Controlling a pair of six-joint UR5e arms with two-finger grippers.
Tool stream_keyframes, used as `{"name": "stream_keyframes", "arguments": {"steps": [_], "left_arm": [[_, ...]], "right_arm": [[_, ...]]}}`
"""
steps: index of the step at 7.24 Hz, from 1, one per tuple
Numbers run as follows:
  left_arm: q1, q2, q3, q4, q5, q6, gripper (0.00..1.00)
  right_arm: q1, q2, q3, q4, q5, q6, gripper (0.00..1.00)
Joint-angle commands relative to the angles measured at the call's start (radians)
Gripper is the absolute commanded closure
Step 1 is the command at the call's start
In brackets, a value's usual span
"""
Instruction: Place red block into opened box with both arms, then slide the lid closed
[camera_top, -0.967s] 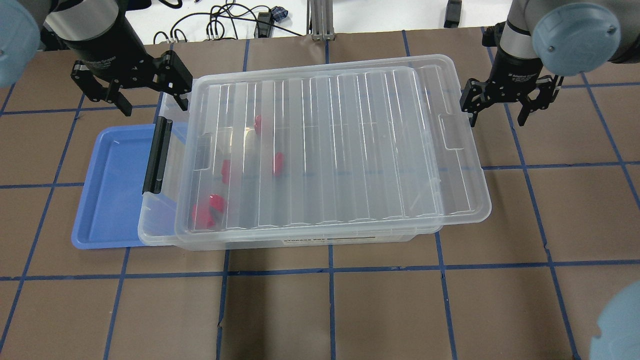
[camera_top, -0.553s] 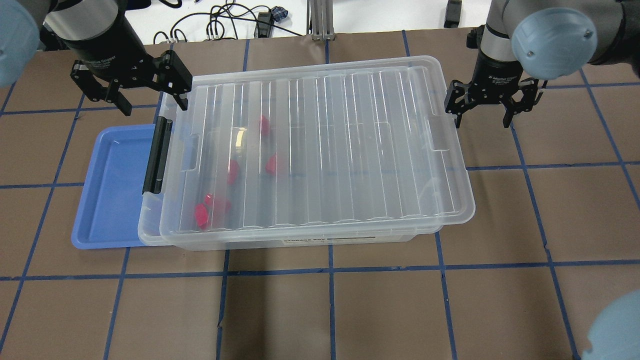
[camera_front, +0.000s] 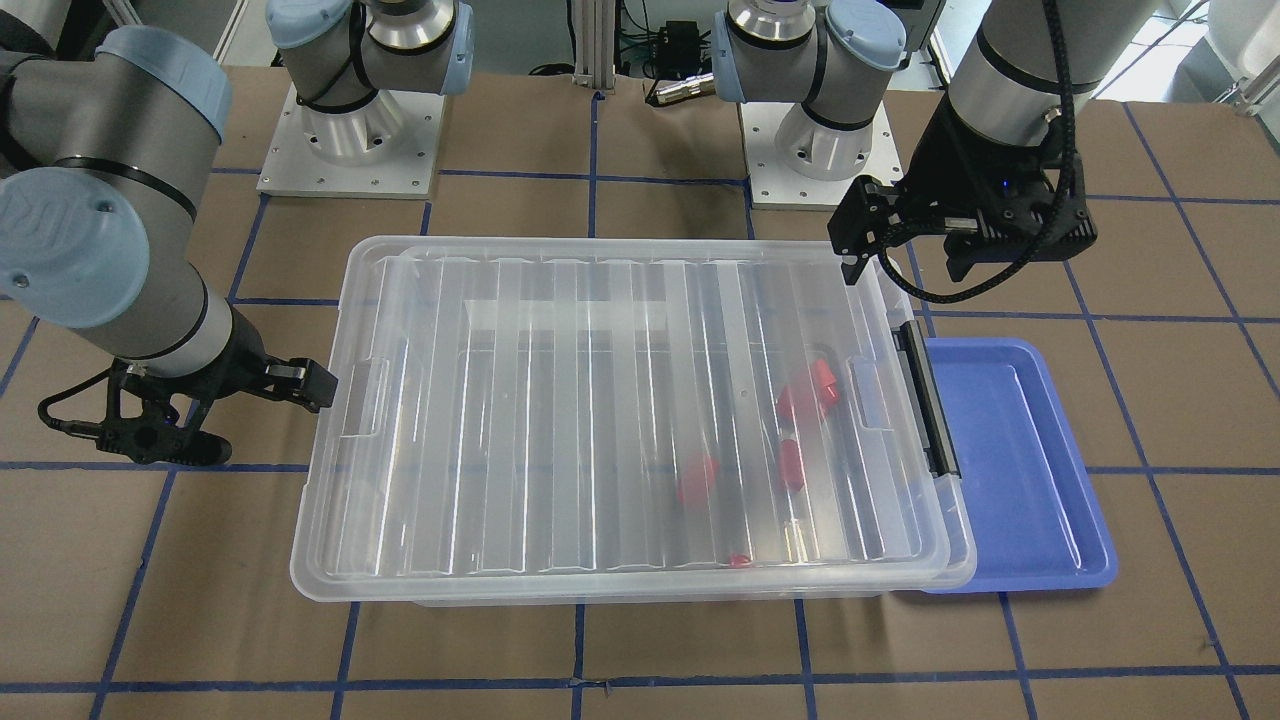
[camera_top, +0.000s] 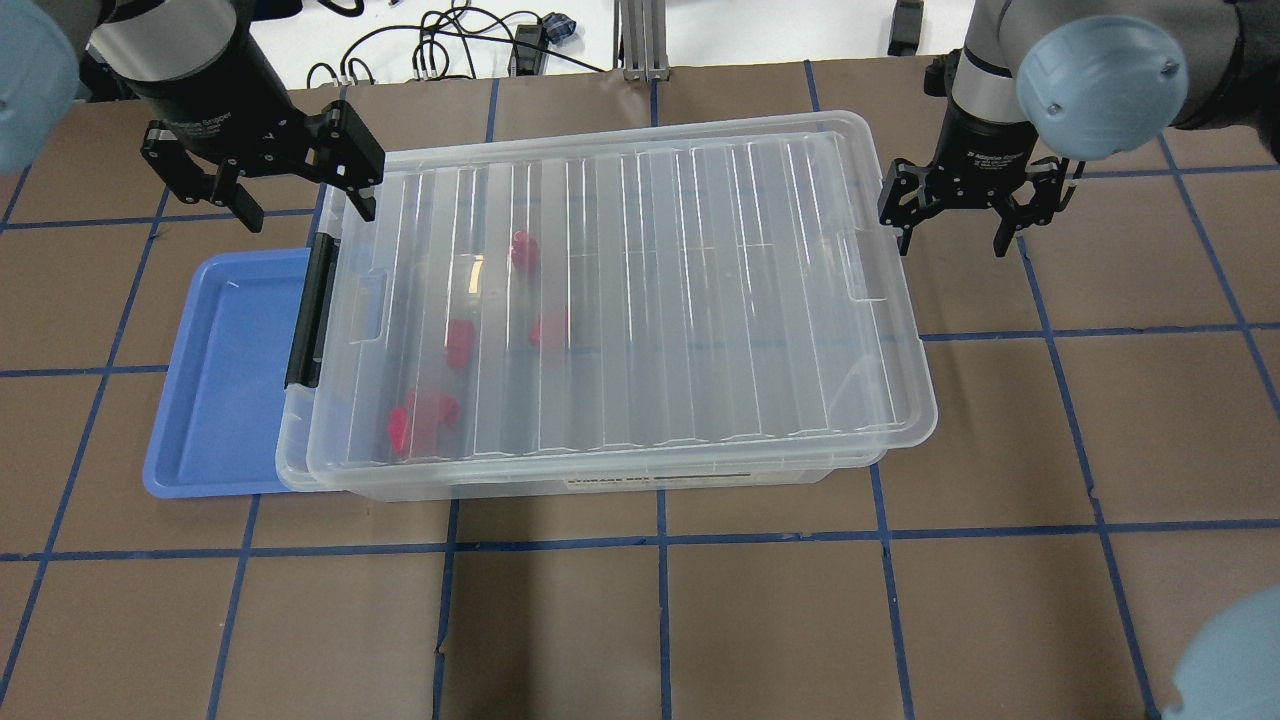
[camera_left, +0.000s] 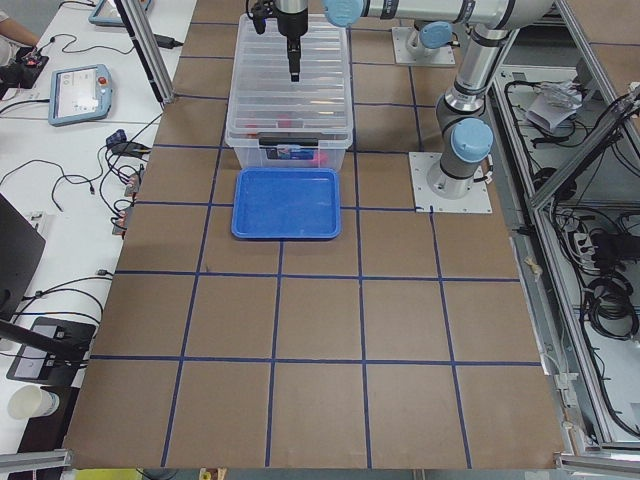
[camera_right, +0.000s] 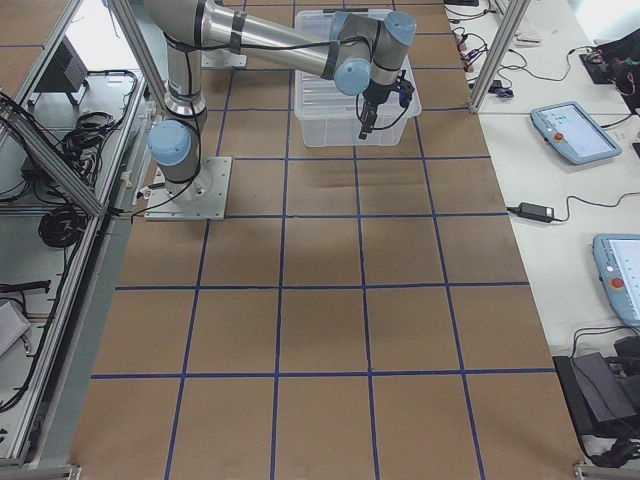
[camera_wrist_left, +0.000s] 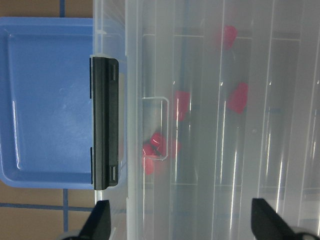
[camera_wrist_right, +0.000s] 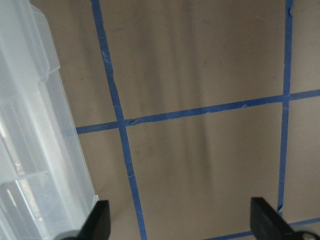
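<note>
Progress looks well advanced: several red blocks (camera_top: 458, 343) lie on the floor of the box (camera_top: 600, 482), seen through the clear lid (camera_top: 650, 300) that rests on its rim. They sit below and in front of the left gripper (camera_top: 305, 210), toward the end with the black bar (camera_top: 308, 310). No block shows outside the box, and the blue tray (camera_top: 220, 380) beside the bar end holds nothing, so the placing part appears done. What remains, by the look of it, is the last bit of the slide. The lid overhangs the box rim on the end nearest the right gripper (camera_top: 952, 240), and a thin strip of the box is uncovered at the bar end under the left gripper. The right gripper stands with its fingers spread and nothing between them, beside the middle of the lid's short end. Its inner finger is just beside the lid's rim; whether it touches cannot be told. The left gripper hangs spread and empty over the far corner at the bar end, with the lid's notch and the bar in front of it in its wrist view. A short further push from the right gripper's side toward the left gripper would likely square the lid over the box.
</note>
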Motion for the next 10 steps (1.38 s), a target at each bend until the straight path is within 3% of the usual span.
{"name": "stream_keyframes", "arguments": {"steps": [1, 4, 8, 10], "left_arm": [[0.000, 0.000, 0.000, 0.000, 0.000, 0.000, 0.00], [0.000, 0.001, -0.003, 0.000, 0.000, 0.000, 0.00], [0.000, 0.000, -0.002, 0.000, 0.000, 0.000, 0.00], [-0.002, 0.000, -0.002, 0.000, -0.002, -0.002, 0.00]], "right_arm": [[0.000, -0.005, -0.012, -0.001, 0.013, -0.004, 0.00], [0.003, -0.079, -0.073, 0.016, 0.013, -0.003, 0.00], [0.078, -0.176, -0.059, 0.068, 0.022, 0.002, 0.00], [0.067, -0.215, -0.053, 0.224, 0.023, -0.015, 0.00]]}}
